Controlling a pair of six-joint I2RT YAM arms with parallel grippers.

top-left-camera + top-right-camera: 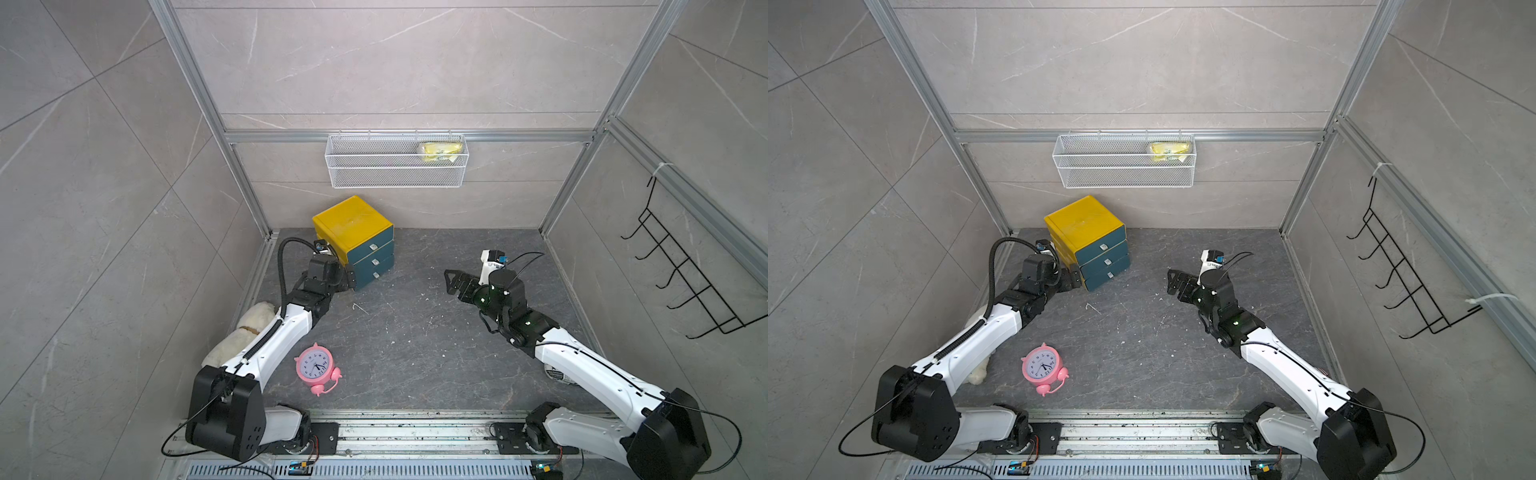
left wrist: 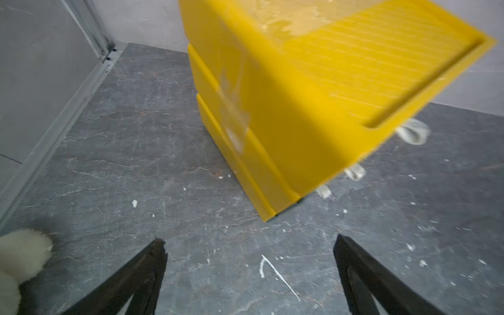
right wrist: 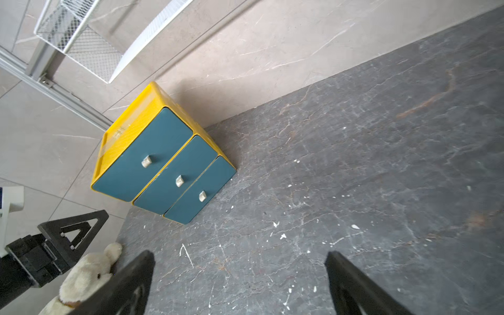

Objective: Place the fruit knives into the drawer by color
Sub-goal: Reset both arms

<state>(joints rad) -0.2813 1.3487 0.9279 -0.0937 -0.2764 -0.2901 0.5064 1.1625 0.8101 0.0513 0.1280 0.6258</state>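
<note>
Your left fingers point(image 2: 147, 261) are spread wide and empty, hovering just beside the yellow side of the drawer cabinet point(image 1: 353, 226). Your right fingers point(image 3: 136, 270) are equally wide apart with nothing between them, over bare worktop point(image 1: 415, 332) and well apart from the cabinet. All three teal drawers point(image 3: 177, 174) look pushed in. No fruit knives show in any view, so you cannot tell where they lie. With the left fingers this close, a careless swing could clip the cabinet's corner and shove it. The plush bear point(image 1: 245, 332) lies under that forearm and the pink alarm clock point(image 1: 316, 365) is near it, so a low sweep could drag either.
</note>
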